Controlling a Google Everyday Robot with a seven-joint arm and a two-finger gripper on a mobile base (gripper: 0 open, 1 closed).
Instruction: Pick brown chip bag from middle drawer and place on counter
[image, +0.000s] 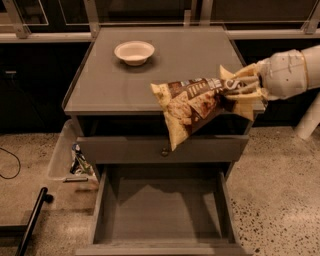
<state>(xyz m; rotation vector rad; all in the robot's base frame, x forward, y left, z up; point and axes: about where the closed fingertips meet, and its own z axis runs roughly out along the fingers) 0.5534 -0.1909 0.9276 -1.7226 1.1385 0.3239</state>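
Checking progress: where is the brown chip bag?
The brown chip bag hangs from the pincer over the front-right edge of the counter, above the middle drawer.

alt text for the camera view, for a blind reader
A pale two-finger gripper, at the right, is shut on one end of a crinkly dark brown chip bag hanging over the front right edge of a flat grey counter. Below, the wide grey middle drawer is open and empty; a small white bowl sits farther back on the counter.
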